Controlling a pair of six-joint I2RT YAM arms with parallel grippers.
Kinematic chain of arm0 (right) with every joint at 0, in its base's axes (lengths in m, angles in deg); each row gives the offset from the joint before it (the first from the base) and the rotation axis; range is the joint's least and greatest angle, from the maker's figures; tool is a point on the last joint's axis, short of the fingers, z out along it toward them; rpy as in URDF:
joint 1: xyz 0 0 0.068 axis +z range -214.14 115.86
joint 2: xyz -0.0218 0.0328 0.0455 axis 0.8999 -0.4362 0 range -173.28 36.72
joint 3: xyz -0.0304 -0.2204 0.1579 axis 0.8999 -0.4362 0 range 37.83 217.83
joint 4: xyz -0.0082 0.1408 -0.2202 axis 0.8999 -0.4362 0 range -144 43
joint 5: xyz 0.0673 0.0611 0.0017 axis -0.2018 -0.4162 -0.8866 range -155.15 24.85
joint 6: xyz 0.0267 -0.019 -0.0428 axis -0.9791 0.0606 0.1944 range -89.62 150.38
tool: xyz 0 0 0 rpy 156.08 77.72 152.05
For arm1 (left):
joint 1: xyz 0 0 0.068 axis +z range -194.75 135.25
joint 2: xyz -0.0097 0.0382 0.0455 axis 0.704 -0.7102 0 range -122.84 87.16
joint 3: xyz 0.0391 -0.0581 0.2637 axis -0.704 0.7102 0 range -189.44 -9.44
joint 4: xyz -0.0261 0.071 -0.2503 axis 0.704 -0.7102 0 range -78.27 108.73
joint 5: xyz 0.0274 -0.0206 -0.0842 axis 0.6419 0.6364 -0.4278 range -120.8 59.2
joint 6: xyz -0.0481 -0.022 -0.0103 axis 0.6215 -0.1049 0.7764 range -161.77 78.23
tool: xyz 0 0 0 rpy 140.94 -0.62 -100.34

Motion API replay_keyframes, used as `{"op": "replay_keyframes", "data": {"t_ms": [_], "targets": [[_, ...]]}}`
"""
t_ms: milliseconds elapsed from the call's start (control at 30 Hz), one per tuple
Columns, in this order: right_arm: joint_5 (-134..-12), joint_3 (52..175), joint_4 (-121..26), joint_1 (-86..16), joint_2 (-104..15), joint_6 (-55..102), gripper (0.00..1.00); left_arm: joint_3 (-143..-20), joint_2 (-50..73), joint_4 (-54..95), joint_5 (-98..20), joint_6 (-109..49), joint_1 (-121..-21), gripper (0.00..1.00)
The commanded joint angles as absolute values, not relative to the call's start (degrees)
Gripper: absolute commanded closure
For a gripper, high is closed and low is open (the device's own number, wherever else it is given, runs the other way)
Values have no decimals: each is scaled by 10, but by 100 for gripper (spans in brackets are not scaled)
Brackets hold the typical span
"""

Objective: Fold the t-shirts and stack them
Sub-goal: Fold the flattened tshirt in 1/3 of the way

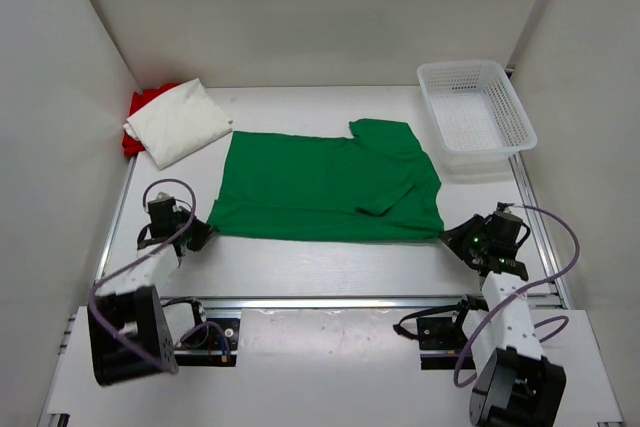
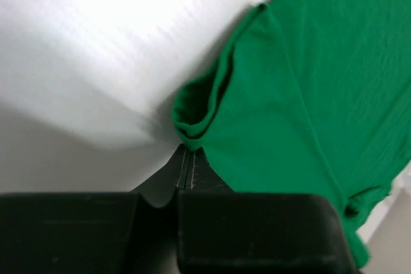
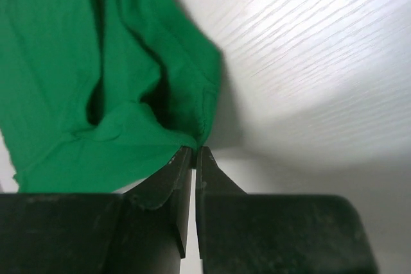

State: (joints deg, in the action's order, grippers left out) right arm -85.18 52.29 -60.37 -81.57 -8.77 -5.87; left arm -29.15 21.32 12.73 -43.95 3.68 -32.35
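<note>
Starting at the far left corner of the white table, a bright red cloth t-shirt lies bunched against the wall. It is mostly covered by a folded white cloth t-shirt resting on top of it. Nearer the bases, the left arm reaches forward and slightly inward, its wrist bent low. This puts the left gripper at table level at the near left corner of the green short-sleeved cloth t-shirt. In the left wrist view its fingers are pressed together, with the curled hem corner of the green cloth pinched at their tips. The green shirt itself lies spread flat across the middle of the table, hem to the left, with one sleeve folded over onto the body near its right end. At the far right corner stands a white plastic mesh basket, upright, with only its own mesh floor showing inside. Below it, the right arm leans forward and inward, also low. The right gripper is closed on the shirt's near right corner, where the cloth bunches up at the fingertips.
</note>
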Motion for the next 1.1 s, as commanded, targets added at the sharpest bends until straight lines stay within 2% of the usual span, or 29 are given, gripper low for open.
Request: {"op": "replay_keyframes", "data": {"t_ms": [0,67,100,133,167,200,267,300,333,367,400,433,467,533,567,633,733,867,1067], "targets": [[-851,532,-691,-783,-35,-92,100,-298,307,-3,-395,-23,-348,100],[-855,532,-716,-774,-21,-108,100,-308,342,-58,-377,-37,-377,98],[-850,539,-744,-771,-17,-104,97,-309,357,-69,-369,-41,-379,83],[-826,547,-755,-769,-7,-95,83,-302,369,-80,-375,-48,-377,74],[-828,544,-759,-771,2,-98,71,-303,377,-85,-376,-49,-372,54],[-834,548,-758,-770,9,-94,67,-300,380,-81,-377,-49,-375,38],[-824,579,-760,-771,9,-81,52,-309,377,-71,-399,-44,-382,23],[-819,588,-753,-771,7,-63,46,-318,372,-64,-410,-42,-388,18],[-816,609,-753,-764,1,-43,41,-330,372,-58,-427,-42,-389,20],[-818,623,-746,-745,-2,-25,46,-337,374,-36,-435,-43,-400,23],[-824,625,-716,-717,-11,-19,52,-338,378,4,-455,-43,-420,36],[-826,617,-698,-694,-26,-25,66,-342,370,21,-472,-35,-428,48],[-821,612,-658,-647,-53,-35,83,-344,354,53,-484,-29,-439,51],[-792,610,-579,-563,-96,-44,99,-356,329,119,-501,-12,-493,62],[-764,616,-560,-516,-133,-43,100,-375,314,120,-480,-15,-541,63],[-757,628,-486,-465,-184,-36,96,-405,287,126,-405,-38,-646,61],[-782,637,-395,-464,-266,-54,73,-427,245,159,-383,-44,-705,60],[-784,654,-351,-459,-346,-68,66,-395,199,221,-428,-26,-703,63],[-781,643,-283,-452,-381,-100,65,-358,190,272,-435,0,-745,65]]}}
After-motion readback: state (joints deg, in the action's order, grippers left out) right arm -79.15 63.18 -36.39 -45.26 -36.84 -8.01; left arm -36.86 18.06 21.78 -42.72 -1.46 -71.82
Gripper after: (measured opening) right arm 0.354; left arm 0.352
